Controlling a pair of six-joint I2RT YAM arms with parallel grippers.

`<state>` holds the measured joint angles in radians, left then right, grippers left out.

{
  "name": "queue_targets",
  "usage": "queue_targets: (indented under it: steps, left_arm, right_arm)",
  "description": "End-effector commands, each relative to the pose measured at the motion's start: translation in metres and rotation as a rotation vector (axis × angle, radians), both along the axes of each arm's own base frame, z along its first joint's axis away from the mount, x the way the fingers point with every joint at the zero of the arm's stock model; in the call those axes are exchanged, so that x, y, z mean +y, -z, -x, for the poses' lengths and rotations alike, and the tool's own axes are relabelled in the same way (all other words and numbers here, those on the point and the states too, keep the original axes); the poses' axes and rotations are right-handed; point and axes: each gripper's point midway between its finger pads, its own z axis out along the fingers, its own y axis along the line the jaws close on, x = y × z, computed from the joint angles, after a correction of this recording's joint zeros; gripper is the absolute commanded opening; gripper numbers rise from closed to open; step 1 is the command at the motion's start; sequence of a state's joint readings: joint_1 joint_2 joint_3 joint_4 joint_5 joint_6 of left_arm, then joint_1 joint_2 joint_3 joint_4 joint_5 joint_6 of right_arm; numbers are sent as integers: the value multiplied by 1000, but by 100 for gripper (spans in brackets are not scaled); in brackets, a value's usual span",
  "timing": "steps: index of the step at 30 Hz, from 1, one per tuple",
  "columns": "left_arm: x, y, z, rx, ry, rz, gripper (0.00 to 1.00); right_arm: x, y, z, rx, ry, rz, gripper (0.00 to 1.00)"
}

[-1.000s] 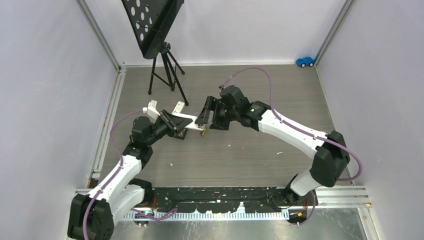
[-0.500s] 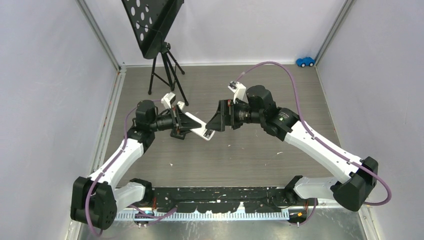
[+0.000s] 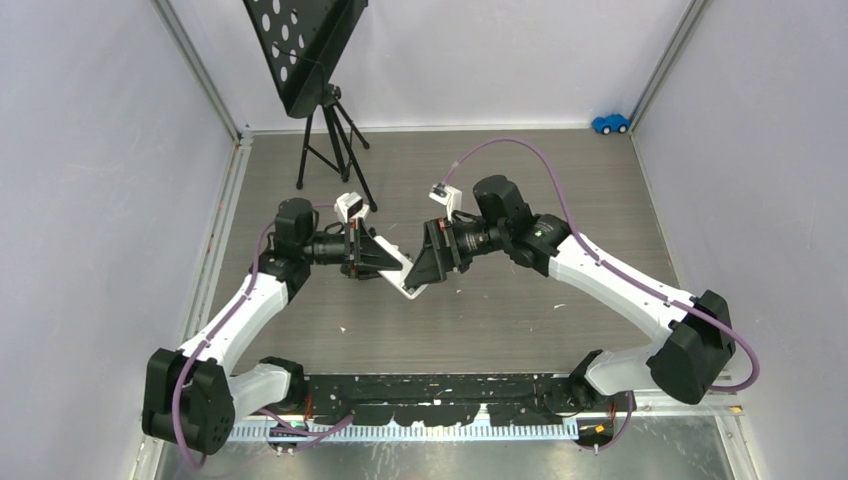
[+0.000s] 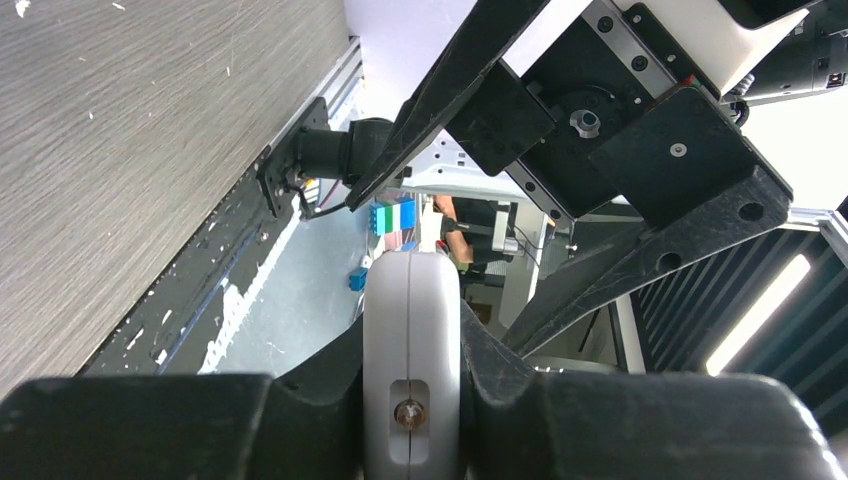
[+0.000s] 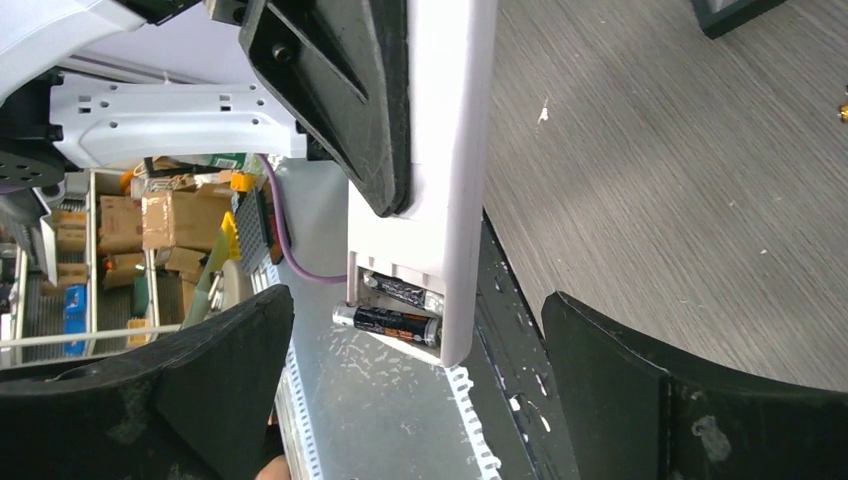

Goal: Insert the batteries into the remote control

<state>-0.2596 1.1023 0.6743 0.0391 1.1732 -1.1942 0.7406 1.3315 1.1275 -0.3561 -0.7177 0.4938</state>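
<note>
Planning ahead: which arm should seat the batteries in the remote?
Likely right. The right tool is open and free, facing the batteries in the remote's open end; the left tool is clamped on the remote.

Black perforated stand (image 3: 300, 45) on tripod (image 3: 336, 150): beyond the left claw (image 3: 380, 258), well apart. Blue toy car (image 3: 610, 123): far corner of bench (image 3: 520, 310), well beyond right claw (image 3: 427, 268).

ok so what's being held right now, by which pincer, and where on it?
The left pincer is shut on the remote control, clamping its body short of the open battery end. The right pincer is open near that end, holding nothing.
</note>
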Motion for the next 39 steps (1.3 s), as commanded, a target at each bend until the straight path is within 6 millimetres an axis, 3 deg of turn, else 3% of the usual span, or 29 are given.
queue_targets:
  steps: [1, 8, 24, 36, 39]
  left_arm:
    - [0, -15, 2, -46, 41, 21, 0]
    - [-1, -17, 2, -46, 39, 20, 0]
    - [1, -20, 5, -64, 38, 20, 0]
    - [1, -21, 6, -65, 37, 20, 0]
    - [1, -21, 7, -68, 38, 20, 0]
  right_arm:
    - [11, -17, 9, -5, -76, -83, 100]
    - [16, -11, 12, 5, -101, -76, 96]
    - [19, -8, 19, 12, -147, -85, 59]
    - [19, 0, 17, 13, -146, -75, 46]
    - [20, 0, 15, 7, -133, -75, 52]
